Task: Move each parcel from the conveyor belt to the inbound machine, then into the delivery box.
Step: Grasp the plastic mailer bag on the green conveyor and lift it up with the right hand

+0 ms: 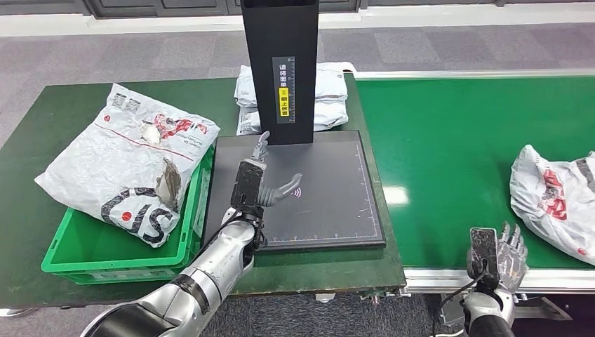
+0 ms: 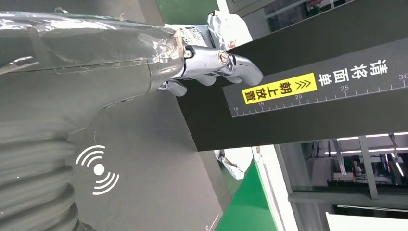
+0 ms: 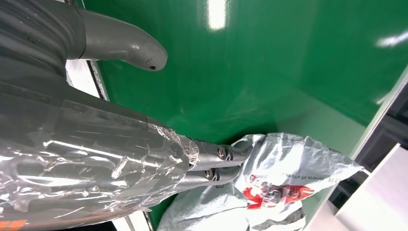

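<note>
A white parcel (image 1: pixel 556 203) with red print lies on the green conveyor belt (image 1: pixel 463 140) at the right edge; it also shows in the right wrist view, parcel (image 3: pixel 274 192). My right hand (image 1: pixel 499 254) hovers at the belt's near edge, left of that parcel, fingers apart and empty. My left hand (image 1: pixel 258 179) is over the black inbound machine plate (image 1: pixel 330 203), fingers spread, holding nothing. A large white parcel (image 1: pixel 130 161) rests on the green delivery box (image 1: pixel 105 253). Left hand fingers (image 2: pixel 211 62) reach near the machine's black post (image 2: pixel 312 96).
The machine's black post (image 1: pixel 281 67) rises behind the plate. Two more white parcels (image 1: pixel 326 95) are stacked behind it on the dark green table (image 1: pixel 42 119). Grey carpet floor lies beyond.
</note>
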Robot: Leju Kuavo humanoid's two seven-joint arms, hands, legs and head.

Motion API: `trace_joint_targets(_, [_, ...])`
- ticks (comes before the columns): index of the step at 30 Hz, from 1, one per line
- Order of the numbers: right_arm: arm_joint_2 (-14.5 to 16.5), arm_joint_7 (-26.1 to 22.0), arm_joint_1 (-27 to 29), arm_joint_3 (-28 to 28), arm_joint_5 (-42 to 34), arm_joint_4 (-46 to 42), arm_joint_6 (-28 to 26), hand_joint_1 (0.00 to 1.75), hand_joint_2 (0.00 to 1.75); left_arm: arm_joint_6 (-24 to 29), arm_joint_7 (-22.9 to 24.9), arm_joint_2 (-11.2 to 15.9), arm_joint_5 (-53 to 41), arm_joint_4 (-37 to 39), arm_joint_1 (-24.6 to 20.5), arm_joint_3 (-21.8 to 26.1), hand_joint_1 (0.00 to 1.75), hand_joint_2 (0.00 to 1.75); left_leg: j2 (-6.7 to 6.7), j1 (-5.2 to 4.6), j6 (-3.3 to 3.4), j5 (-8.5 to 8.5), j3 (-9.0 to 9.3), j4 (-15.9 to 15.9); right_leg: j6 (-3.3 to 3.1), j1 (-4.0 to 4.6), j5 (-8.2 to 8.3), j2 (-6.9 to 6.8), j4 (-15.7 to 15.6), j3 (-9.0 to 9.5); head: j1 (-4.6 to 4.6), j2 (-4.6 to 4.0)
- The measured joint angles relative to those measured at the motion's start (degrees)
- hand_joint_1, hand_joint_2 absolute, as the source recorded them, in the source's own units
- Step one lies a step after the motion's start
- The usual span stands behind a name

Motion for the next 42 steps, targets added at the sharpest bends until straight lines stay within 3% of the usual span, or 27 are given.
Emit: trace_joint_targets(42, [-0.6, 2.5, -5.8, 0.0, 5.5, 3.7, 0.0, 0.00, 1.75, 1.7, -0.5, 0.1, -0.2, -0.6, 1.0, 0.0, 0.00, 1.75, -0.04, -0.01, 0.01, 0.00, -0.04, 0.0, 0.00, -0.01, 0.00, -0.04, 0.0, 0.00, 0.00, 0.00])
